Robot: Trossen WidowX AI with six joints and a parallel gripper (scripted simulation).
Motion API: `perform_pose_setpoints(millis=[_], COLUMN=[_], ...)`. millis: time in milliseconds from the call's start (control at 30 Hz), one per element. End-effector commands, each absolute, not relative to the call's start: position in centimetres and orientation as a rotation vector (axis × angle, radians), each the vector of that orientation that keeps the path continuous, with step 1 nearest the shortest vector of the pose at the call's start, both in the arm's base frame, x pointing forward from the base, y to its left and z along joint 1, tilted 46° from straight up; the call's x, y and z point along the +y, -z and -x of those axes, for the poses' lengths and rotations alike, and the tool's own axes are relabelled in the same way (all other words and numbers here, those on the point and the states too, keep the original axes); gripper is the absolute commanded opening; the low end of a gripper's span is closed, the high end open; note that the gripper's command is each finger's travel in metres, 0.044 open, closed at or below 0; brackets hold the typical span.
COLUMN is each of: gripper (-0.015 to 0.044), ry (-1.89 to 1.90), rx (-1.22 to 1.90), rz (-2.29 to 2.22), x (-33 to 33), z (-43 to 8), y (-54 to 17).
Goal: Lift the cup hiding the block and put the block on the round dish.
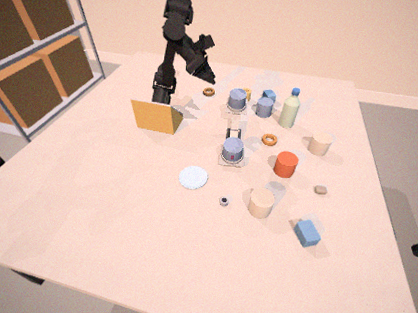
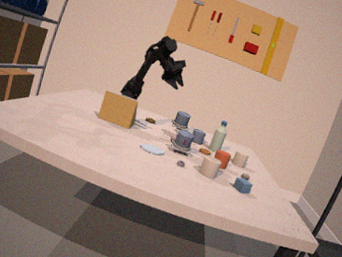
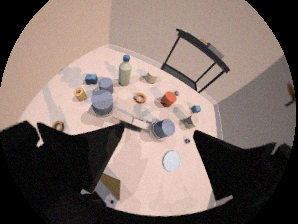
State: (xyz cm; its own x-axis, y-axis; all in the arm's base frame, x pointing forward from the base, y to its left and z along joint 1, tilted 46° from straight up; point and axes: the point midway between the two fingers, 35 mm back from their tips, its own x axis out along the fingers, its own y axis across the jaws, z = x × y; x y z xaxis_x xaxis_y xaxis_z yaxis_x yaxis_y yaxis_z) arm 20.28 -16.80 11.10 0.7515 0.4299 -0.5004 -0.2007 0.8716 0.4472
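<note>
Above table (image 1: 110,210), released empty gripper (image 1: 208,78) hangs well apart from both cups (image 1: 233,149).

Workshop, tool pegboard (image 2: 232,31) on the wall, metal shelving (image 2: 13,15) with cardboard boxes, work table (image 2: 76,144)

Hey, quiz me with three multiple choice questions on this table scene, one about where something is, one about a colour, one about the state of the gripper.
1. Where does the round dish lie?
A. Beside the nearer balance cup
B. Under the bottle
C. On the shelf

2. What colour is the short cylinder by the balance?
A. Green
B. Orange-red
C. Black

3. What state is the gripper in?
A. Shut on a cup
B. Shut on the block
C. Open, holding nothing

Answers: 1 A, the dish sits on the table just off that cup. 2 B, it shows orange-red. 3 C, the fingers stand wide in the air above the table.
</note>
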Motion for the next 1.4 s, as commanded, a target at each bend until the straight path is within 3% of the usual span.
perform_pose_setpoints(millis=[0, 567, 1367], gripper=[0.044, 0.044, 0.044], ry=[-0.379, -0.404, -0.231], rx=[0.647, 0.678, 1.17], rz=[-0.549, -0.72, -1.221], x=[-14.8, -13.0, -15.4], z=[-19.6, -19.1, -24.7], y=[-10.7, -10.7, -6.0])
